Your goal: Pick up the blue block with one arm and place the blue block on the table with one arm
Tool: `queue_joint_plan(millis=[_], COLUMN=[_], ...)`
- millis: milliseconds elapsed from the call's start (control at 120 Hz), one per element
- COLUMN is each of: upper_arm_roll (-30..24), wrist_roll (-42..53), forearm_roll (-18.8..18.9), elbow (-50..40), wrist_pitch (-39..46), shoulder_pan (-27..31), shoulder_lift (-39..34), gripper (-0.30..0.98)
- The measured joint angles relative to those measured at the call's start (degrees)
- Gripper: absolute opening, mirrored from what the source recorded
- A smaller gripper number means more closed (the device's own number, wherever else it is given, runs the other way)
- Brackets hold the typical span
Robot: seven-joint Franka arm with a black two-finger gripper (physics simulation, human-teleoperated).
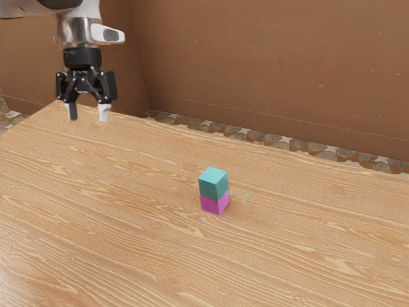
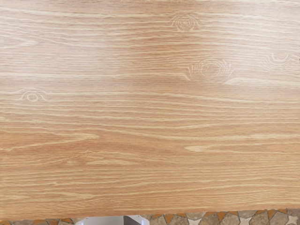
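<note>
Exterior view: the pincer (image 1: 88,114), spread wide and empty, hangs well apart from the blue block (image 1: 213,184), stacked on 1 magenta block (image 1: 214,203), with pick and placement both outstanding; wrist view: wood-grained desk (image 2: 140,117) lies beneath.

Two blocks (image 1: 213,185), one table (image 1: 128,243), one robot arm (image 1: 79,31).

on my feed the table (image 1: 96,224) looks like softly glossy wood, the blue block (image 1: 213,184) and pink block (image 1: 213,204) smooth and matt, the floor (image 1: 272,139) stony.
</note>
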Motion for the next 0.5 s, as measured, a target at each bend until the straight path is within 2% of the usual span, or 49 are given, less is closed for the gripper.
queue_joint_plan(millis=[58, 133, 217, 292, 500], upper_arm_roll=[1.5, 0.4, -0.3, -2.9, -7.9], wrist_roll=[-0.1, -0.1, -0.2, -0.7, -2.1], forearm_roll=[0.6, 1.2, 1.5, 3.3, 6.2], elbow=[-0.7, -5.9, -4.8, -3.8, -4.9], wrist_pitch=[4.6, 10.3, 15.3, 19.9, 35.0], shoulder_pan=[-0.8, 1.1, 2.8, 0.9, -0.4], shoulder_lift=[-1.0, -4.4, 2.0, 7.0, 15.4], gripper=[0.69, 0.69, 0.69, 0.69, 0.68])
